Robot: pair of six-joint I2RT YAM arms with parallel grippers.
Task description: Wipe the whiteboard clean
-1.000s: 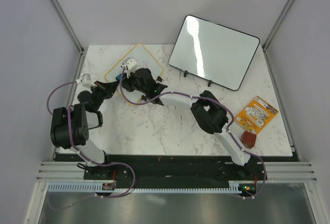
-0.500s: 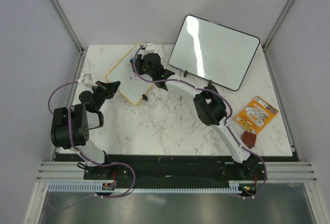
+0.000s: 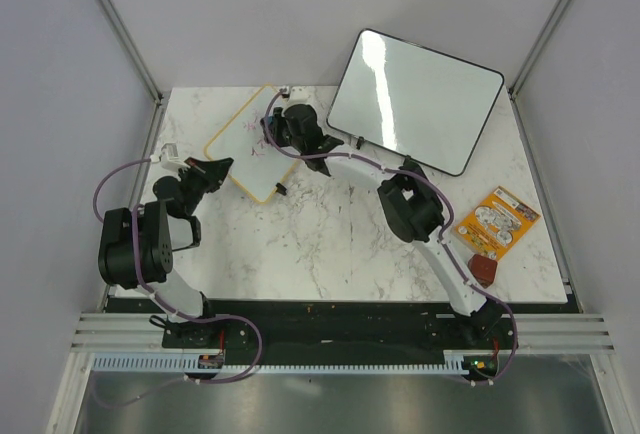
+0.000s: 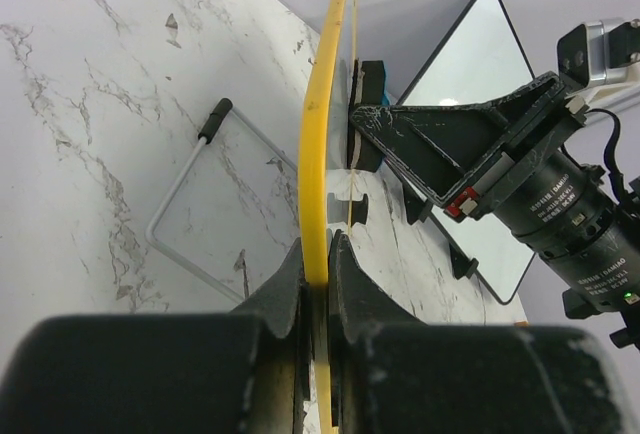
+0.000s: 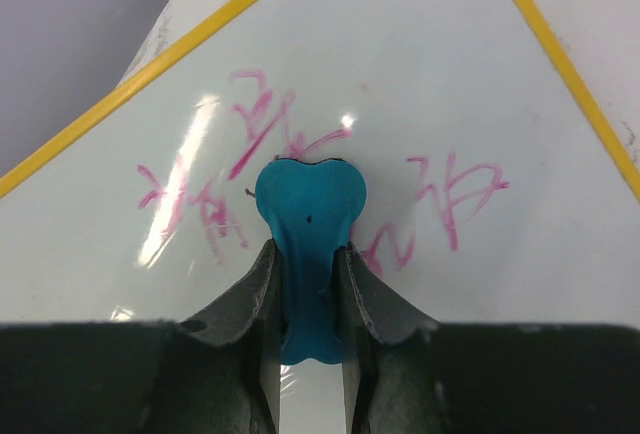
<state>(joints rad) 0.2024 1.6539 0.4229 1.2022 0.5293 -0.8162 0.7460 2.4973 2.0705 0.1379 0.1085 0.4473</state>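
Left hand (image 4: pixel 318 259) pinches the whiteboard (image 3: pixel 243 154) by its yellow frame; right hand (image 5: pixel 306 274) clamps a blue eraser (image 5: pixel 310 199) on pink writing (image 5: pixel 455 194).

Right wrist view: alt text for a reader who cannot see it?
The right gripper clamps a blue lobed eraser pad over pink handwriting on a white board with a thin yellow frame; writing shows on both sides of the pad.

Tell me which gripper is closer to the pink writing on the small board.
Right. The right gripper holds a blue eraser over the pink writing; the left gripper is shut on the yellow edge of the whiteboard, away from it.
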